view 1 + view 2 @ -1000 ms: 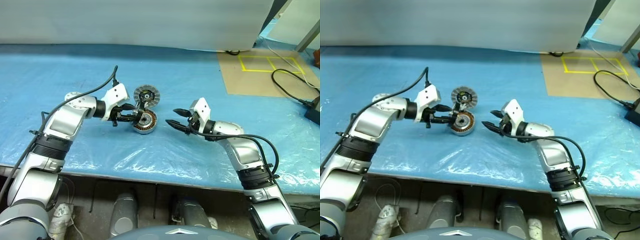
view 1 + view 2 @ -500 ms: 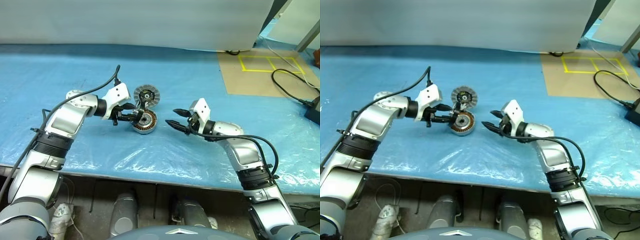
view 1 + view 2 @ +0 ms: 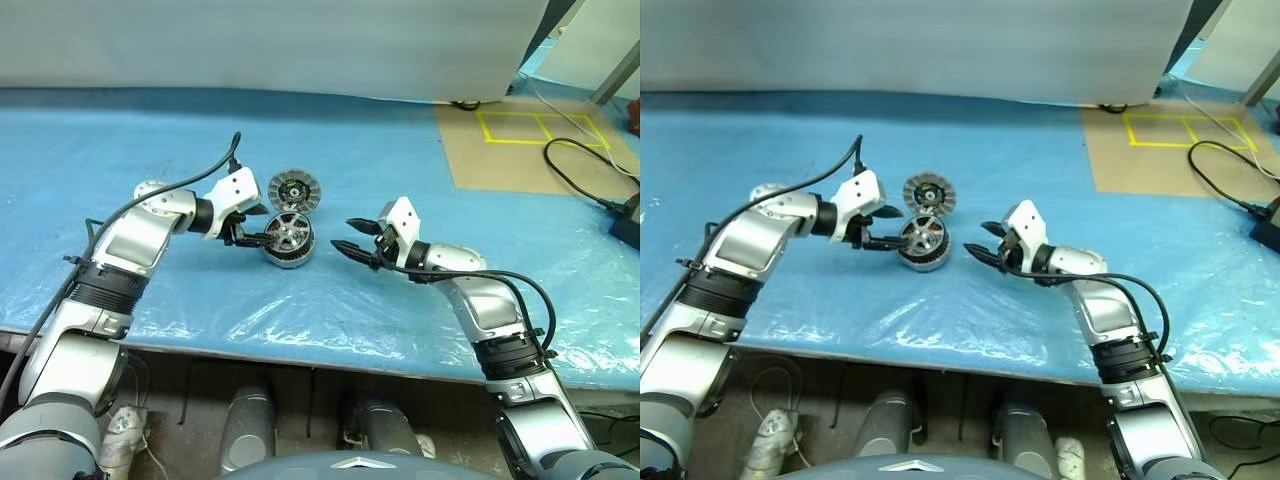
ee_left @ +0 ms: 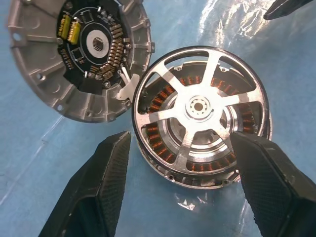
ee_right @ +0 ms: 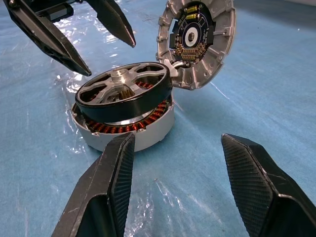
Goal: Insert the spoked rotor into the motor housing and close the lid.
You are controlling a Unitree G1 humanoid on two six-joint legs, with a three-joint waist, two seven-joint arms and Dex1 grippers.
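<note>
Right wrist view shows the rotor (image 5: 123,92) resting tilted, half seated in the housing (image 5: 143,129), lid (image 5: 196,42) leaning beside, while left gripper (image 3: 262,227) and right gripper (image 3: 352,240) stand open, empty.

We're under bright, even overhead light, and glare is breaking into white patches on the crinkled blue plastic sheet (image 3: 330,310) along the near edge of the table. Shadows are soft and short, tucked just beneath the spoked rotor (image 5: 126,91) and the arms. We're getting crisp close-ups from the wrists, with a hot sheen on the silver spokes, while the near black fingers (image 4: 106,182) go slightly soft.
</note>
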